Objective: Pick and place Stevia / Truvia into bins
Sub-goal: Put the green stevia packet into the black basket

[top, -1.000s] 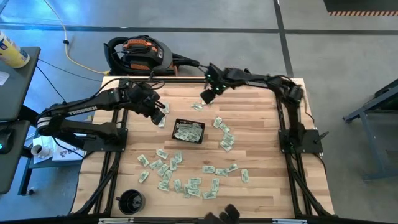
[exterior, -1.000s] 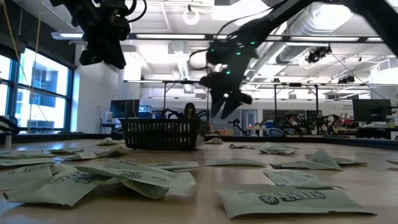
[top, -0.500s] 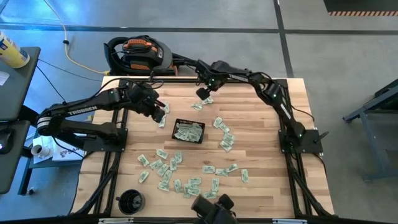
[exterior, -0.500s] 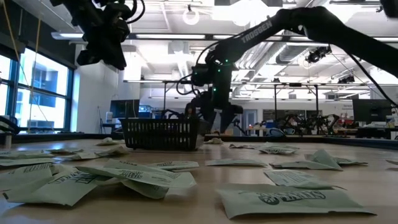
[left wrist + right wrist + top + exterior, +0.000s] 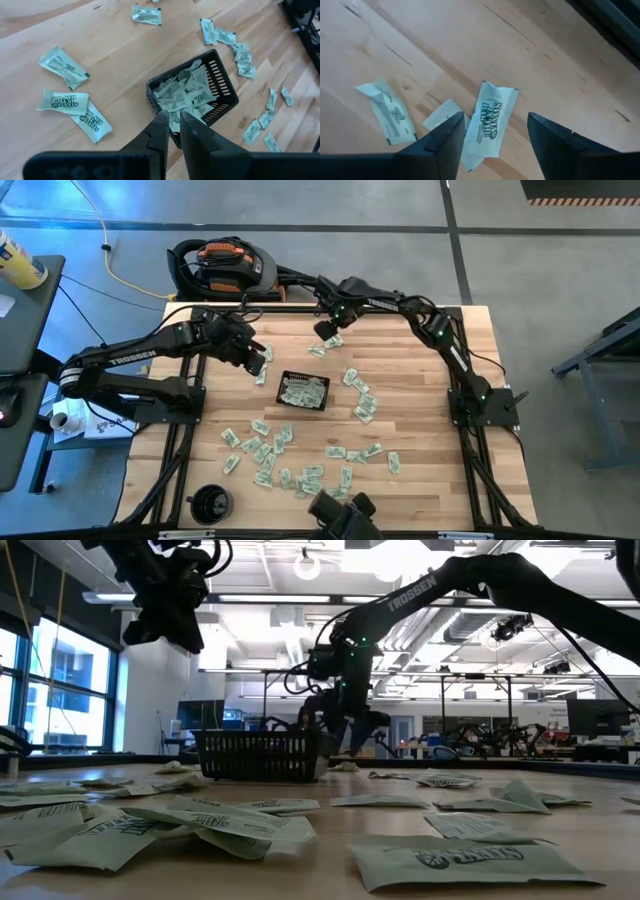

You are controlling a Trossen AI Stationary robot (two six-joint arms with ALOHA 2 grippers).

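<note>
Many pale green Stevia sachets [image 5: 300,470] lie flat on the wooden table, and more fill the black mesh bin [image 5: 303,391] at its middle. My left gripper [image 5: 260,364] hangs high over the table just left of the bin [image 5: 220,95], nearly shut and empty. My right gripper [image 5: 328,332] points down near the far edge, low over the wood. It is open, and its fingers stand on either side of a flat sachet [image 5: 490,120] without touching it. Two more sachets [image 5: 387,112] lie beside that one. My left gripper has nothing between its two fingertips [image 5: 161,125]; only a small pale strip [image 5: 173,119] shows in the narrow gap. The fingers slant down from the table's left side. They are lifted clear of the table, by the bin's far left corner.
A round black cup [image 5: 211,502] stands at the near left corner. A loose line of sachets [image 5: 362,402] runs to the right of the bin. An orange and black machine [image 5: 225,265] sits beyond the far edge. A dark object [image 5: 342,515] juts in at the near edge.
My right gripper has sunk toward the sachets near the far edge and gone a little toward the table's left edge, tipping to point more steeply down. My left gripper has kept its place, still empty.
</note>
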